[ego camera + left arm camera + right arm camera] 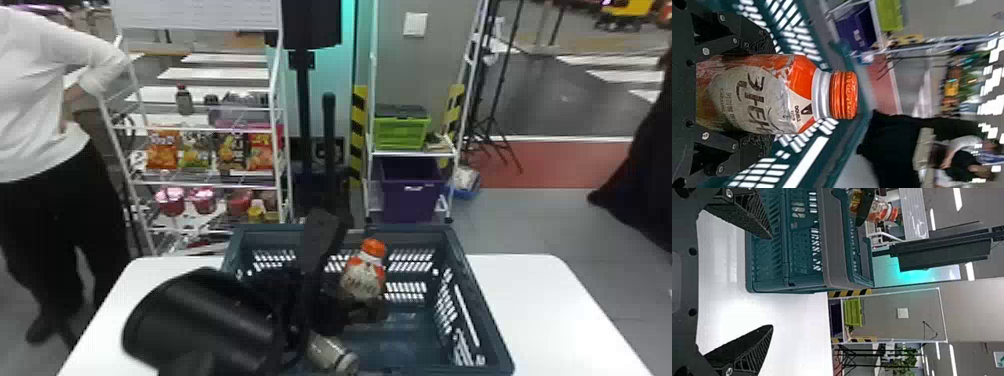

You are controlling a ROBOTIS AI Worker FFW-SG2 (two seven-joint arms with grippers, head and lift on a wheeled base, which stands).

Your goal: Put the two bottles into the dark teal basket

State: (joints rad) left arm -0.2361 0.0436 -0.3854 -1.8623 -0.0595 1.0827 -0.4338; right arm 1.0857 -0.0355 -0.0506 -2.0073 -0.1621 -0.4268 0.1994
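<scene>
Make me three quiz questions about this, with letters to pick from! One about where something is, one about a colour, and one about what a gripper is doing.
1. Where is the basket?
A) on the floor
B) on a white table
C) on a shelf

2. What colour is the cap of the bottle in the left gripper?
A) blue
B) green
C) orange

3. How is the right gripper?
A) open
B) shut on a bottle
C) shut on the basket's rim

1 B: the white tabletop spreads out on both sides of the basket.
2 C: the cap is bright orange.
3 A: its two fingers stand wide apart.
</scene>
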